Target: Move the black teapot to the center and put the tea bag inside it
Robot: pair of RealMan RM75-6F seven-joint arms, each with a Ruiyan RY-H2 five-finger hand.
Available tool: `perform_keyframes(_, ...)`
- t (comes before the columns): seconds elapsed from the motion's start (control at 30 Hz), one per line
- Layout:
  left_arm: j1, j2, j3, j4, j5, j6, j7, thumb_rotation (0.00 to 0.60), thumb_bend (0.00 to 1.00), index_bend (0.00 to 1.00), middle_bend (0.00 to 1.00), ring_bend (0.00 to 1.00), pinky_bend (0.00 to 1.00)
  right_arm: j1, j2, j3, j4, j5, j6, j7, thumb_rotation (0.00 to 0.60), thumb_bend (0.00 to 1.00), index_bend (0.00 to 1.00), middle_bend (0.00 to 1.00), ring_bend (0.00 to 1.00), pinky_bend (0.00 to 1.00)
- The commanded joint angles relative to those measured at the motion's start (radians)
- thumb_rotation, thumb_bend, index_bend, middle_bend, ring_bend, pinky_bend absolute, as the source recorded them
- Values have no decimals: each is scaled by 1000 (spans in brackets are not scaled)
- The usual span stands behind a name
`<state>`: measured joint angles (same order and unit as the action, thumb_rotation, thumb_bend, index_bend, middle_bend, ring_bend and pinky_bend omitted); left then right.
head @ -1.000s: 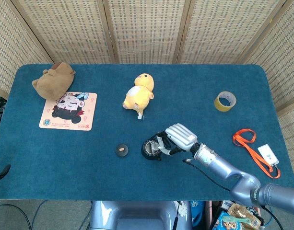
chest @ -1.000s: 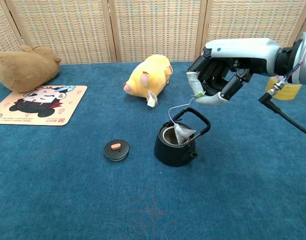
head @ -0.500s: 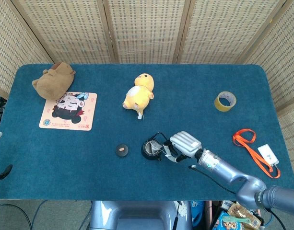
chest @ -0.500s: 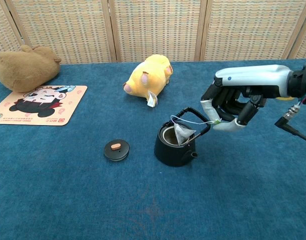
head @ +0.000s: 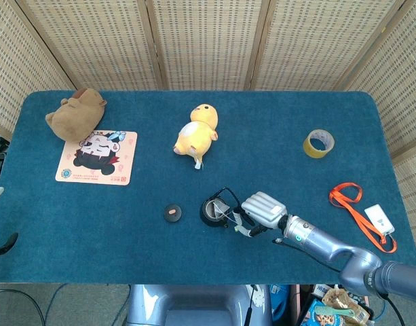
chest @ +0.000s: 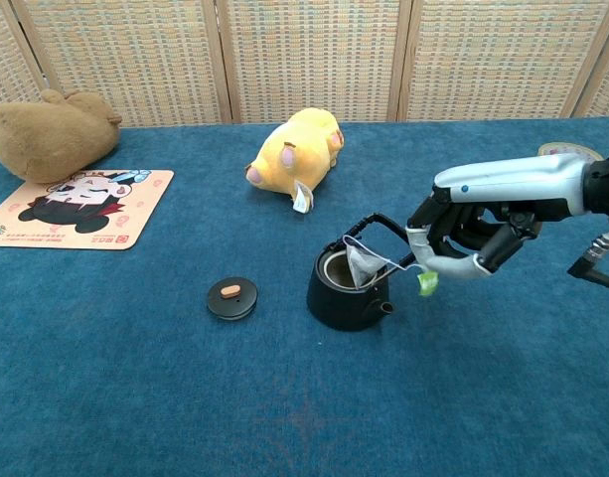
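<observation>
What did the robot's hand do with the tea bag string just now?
The right hand came down from above the black teapot to beside it and drew back toward the robot. The green tag, pinched a second ago, now dangles just below the fingers; whether they hold it is unclear. The tea bag stayed leaning in the pot's opening. The lid and yellow plush did not move.
</observation>
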<state>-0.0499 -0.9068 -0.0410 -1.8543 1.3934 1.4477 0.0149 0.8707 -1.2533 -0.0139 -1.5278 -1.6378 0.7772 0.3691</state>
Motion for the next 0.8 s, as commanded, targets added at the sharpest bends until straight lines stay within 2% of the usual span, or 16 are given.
perform_keyframes(0.03, -1, 0, 0, -1, -1, -1, 1, 600, 315, 0, 0, 0, 0, 1, 2, -3, 3, -3, 3, 2, 222, 757, 467, 773, 800, 888)
perform_keyframes(0.1, -1, 0, -1, -3, -2, -1, 2, 600, 315, 0, 0, 0, 0, 1, 4, -5, 4, -4, 6, 2, 186, 757, 447, 773, 798, 888)
perform_keyframes(0.23, -1, 1, 0, -6, -1, -1, 5, 600, 315, 0, 0, 0, 0, 0, 7, -5, 8, -3, 15, -7, 161, 757, 414, 773, 796, 888)
perform_keyframes(0.47, 0, 5, -3, -10, -4, 3, 8, 600, 315, 0, 0, 0, 0, 12, 28, 7, -10, 0, 19, -15, 158, 760, 349, 807, 796, 888)
perform_keyframes(0.8, -1, 10, -5, -16, -8, 3, 11, 600, 315, 0, 0, 0, 0, 54, 47, 22, -48, 23, -43, -42, 132, 883, 302, 917, 851, 895)
